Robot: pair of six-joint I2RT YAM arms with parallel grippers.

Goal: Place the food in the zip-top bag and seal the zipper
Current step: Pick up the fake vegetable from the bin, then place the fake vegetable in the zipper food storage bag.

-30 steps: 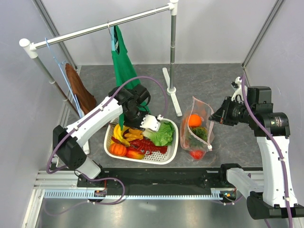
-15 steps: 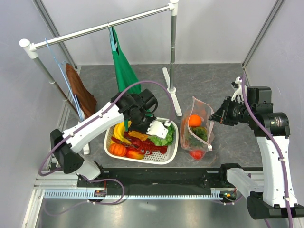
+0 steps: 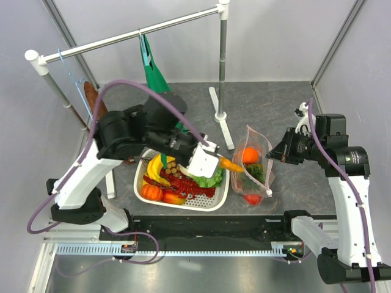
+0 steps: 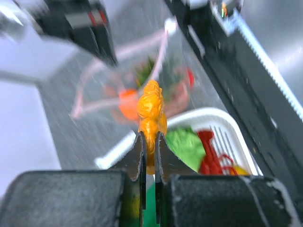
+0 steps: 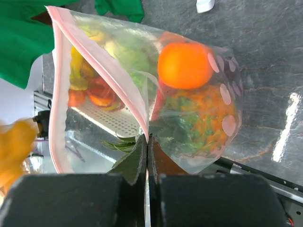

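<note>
The left gripper is pinching a bumpy orange toy by its lower end, its jaws pressed tight against it, and is holding it over the right rim of the white basket. In the top view the toy's tip is reaching the near edge of the zip-top bag, which is held up over the grey table just beside the basket. The right gripper is clamping one lip of the bag at the pink zipper, jaws closed on the film, and is propping the mouth open toward the basket. A round orange and some leafy greens are already sitting inside. The loading step looks to be in hand, with this piece on the point of going in. The next move is asking for the toy to pass cleanly between the two pink lips, well inside, before the jaws part; released too early, it would likely land on the table. Bananas and a pumpkin are waiting in the basket, so sealing seems some way off.
</note>
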